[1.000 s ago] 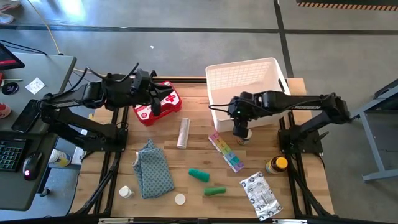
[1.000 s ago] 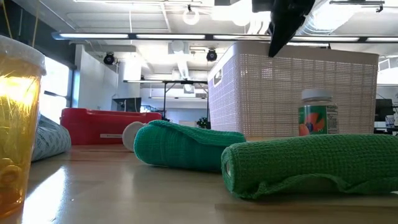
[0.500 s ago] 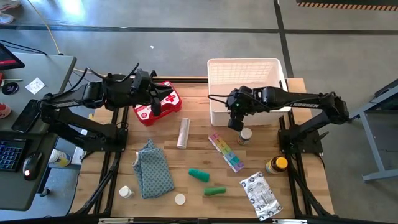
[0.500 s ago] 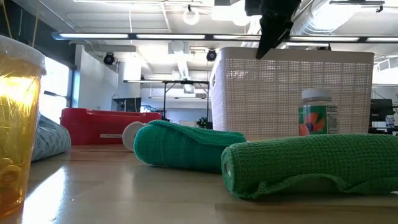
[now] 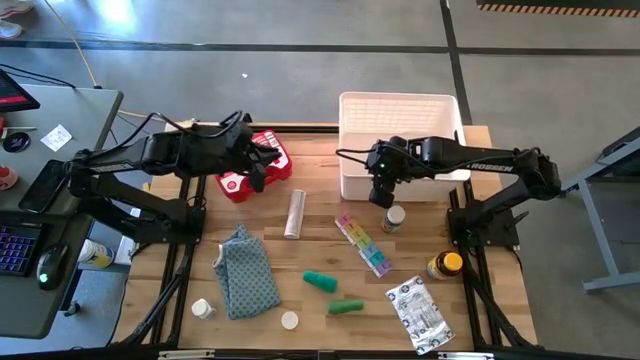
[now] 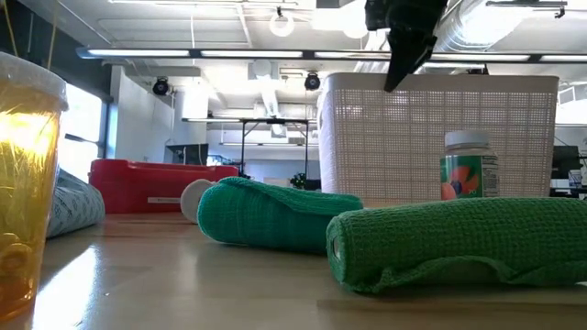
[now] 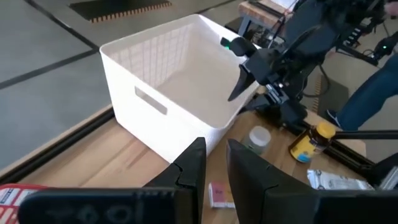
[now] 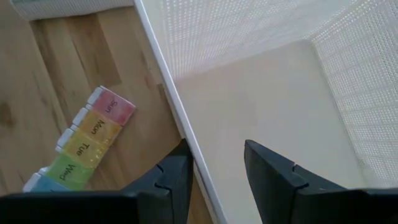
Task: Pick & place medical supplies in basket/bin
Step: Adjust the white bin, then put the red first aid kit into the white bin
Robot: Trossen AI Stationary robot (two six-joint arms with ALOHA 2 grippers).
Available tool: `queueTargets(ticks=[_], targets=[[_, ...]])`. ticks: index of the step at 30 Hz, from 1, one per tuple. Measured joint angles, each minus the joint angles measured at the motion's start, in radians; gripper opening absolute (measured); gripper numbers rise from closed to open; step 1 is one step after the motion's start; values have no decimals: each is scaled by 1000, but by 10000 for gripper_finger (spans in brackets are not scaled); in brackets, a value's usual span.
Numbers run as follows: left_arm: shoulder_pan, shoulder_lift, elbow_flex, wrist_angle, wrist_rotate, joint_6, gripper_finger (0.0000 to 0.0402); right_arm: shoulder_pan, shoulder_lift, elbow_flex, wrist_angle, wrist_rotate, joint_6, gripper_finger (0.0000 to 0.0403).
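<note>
Straddling white lattice plastic bin (image 8: 261, 118) near rim: right gripper (image 8: 214, 163) part-open, empty | bin shifted toward 12 o'clock | left gripper (image 7: 214, 163) narrowly open, empty, over red first-aid case (image 5: 262, 170)

You are seeing the red first-aid case (image 5: 256, 166) only in part from above: the left claw (image 5: 254, 170) is covering its middle. In the low view, the yellow cup (image 6: 26, 183) is being cut by the picture's left edge, and the nearer green roll (image 6: 459, 240) is running off the right edge. That roll is hiding the base of the white-capped bottle (image 6: 469, 165). The label on that bottle is showing too small to read. In the right wrist view, the rainbow pill organizer (image 8: 81, 144) is disappearing behind the right claw's (image 8: 217, 163) finger.
</note>
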Motion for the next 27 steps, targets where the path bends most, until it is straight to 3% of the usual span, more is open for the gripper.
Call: queueTargets(ticks=[9, 18, 27], targets=[[0, 13, 1, -34, 6, -2, 99, -3, -1, 0, 25, -45, 50, 139], [0, 35, 1, -91, -9, -3, 99, 10, -34, 0, 35, -127, 52, 187], [2, 140, 0, -342, 22, -16, 99, 17, -158, 0, 136, -181, 174, 215]])
